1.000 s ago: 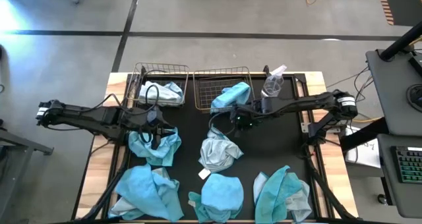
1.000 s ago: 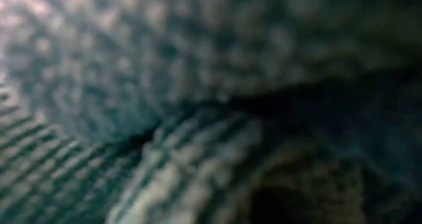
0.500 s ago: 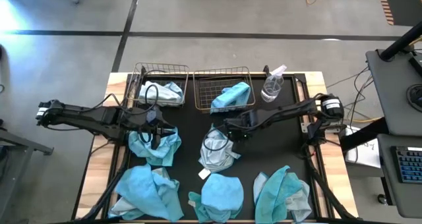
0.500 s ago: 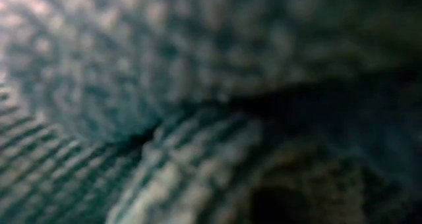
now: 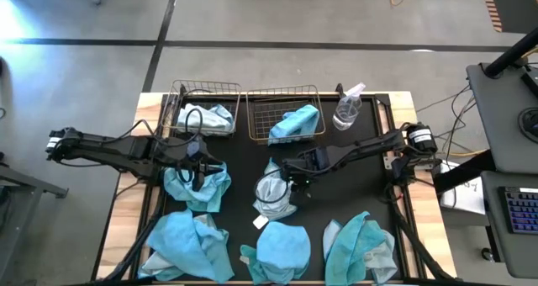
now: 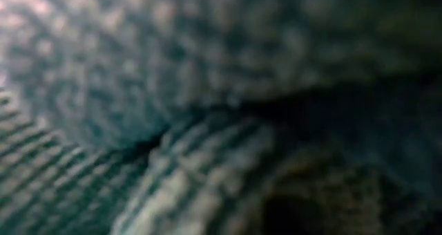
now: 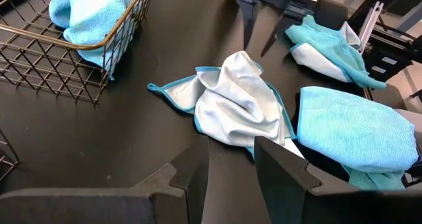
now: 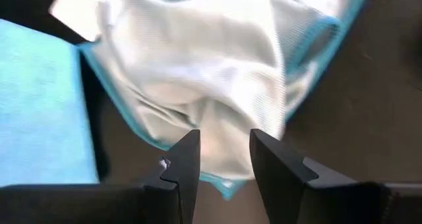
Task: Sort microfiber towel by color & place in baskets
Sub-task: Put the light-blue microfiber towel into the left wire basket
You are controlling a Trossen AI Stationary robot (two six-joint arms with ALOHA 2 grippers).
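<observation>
On the black-topped table [image 5: 244,156] two brassy wire-mesh baskets [image 5: 282,109] stand at the far edge, the left one holding a pale towel, the right one a turquoise towel [image 5: 296,122]. Three more turquoise cloths lie along the near edge. Mid-table, the right gripper [image 5: 292,180] hovers over a crumpled whitish microfiber towel with turquoise trim [image 5: 273,193], fingers parted, grasping nothing. The left gripper [image 5: 204,170] rests, fingers apart, over another turquoise cloth [image 5: 197,188].
</observation>
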